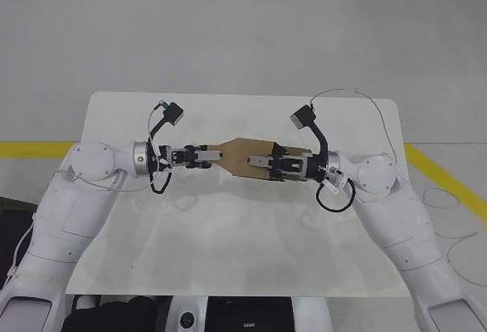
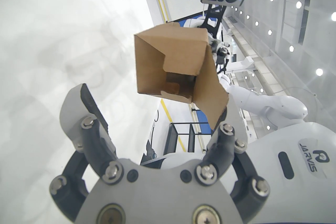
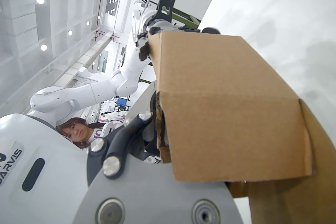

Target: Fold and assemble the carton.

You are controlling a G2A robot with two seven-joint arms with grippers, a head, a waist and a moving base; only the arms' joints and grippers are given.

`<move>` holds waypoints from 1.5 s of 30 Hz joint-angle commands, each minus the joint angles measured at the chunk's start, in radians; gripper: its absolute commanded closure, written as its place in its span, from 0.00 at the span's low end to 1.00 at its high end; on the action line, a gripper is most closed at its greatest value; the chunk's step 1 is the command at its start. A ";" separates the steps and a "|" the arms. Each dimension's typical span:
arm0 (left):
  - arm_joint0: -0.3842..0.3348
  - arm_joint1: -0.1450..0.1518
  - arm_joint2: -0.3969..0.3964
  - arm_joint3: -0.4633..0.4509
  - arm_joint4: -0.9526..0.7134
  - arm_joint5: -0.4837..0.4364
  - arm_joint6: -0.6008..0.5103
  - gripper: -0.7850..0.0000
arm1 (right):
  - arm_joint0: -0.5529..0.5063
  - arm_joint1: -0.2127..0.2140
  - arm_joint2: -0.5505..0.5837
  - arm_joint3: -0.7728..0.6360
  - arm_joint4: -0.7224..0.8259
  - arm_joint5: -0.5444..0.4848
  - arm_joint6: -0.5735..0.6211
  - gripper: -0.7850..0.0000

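a brown carton (image 1: 245, 154) hangs above the white desk (image 1: 243, 249), its long axis running arm to arm, the right pincer (image 1: 273, 163) clamped on one end while the left pincer (image 1: 211, 155), fingers (image 2: 90, 103) spread wide, faces the open flapped end just beside it.

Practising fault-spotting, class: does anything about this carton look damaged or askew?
The carton has a ragged, torn edge beside the right gripper. At the other end, one flap splays outward toward the open left gripper instead of lying folded in.

In right wrist view, carton (image 3: 223, 104) cut off, covering right end effector (image 1: 270, 162) fingertips
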 commanded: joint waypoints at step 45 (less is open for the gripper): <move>-0.007 -0.005 0.032 0.023 -0.078 0.000 -0.073 0.00 | 0.044 -0.018 -0.050 0.005 0.166 -0.094 0.074 1.00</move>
